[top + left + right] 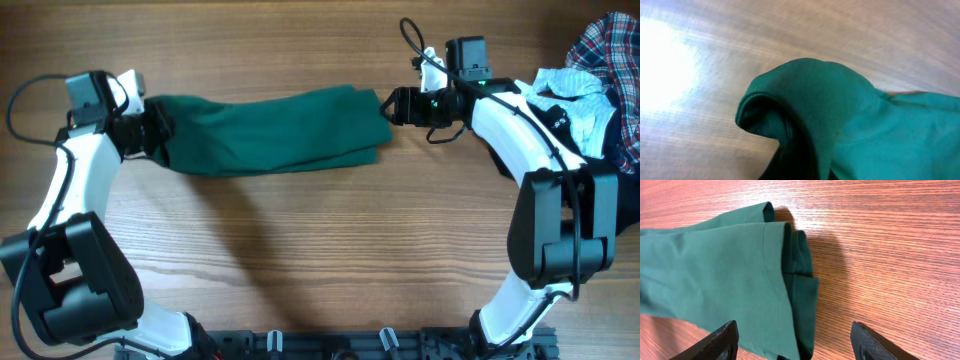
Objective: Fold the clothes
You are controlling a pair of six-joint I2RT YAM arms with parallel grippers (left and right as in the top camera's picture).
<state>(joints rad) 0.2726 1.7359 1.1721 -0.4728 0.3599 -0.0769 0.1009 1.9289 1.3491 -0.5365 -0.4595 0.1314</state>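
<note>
Green garment (850, 115), bunched at the left gripper (150, 130) (grip indeterminate), extends as a long folded band, its left end raised off the table (300, 240), right gripper (797, 342) with jaws apart at its far end; crosswise folds and heaped clothes (600, 80) likely remain.

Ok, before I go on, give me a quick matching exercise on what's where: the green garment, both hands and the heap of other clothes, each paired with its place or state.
Column one:
1. green garment
2. left hand
3. right hand
4. plaid and pale-blue clothes

Column two:
A. heaped at the far right edge of the overhead view
B. open, just off one end of the green cloth
C. in a long band between the two hands
D. at the cloth's other end, fingers hidden by fabric

Pairs: 1-C, 2-D, 3-B, 4-A.
</note>
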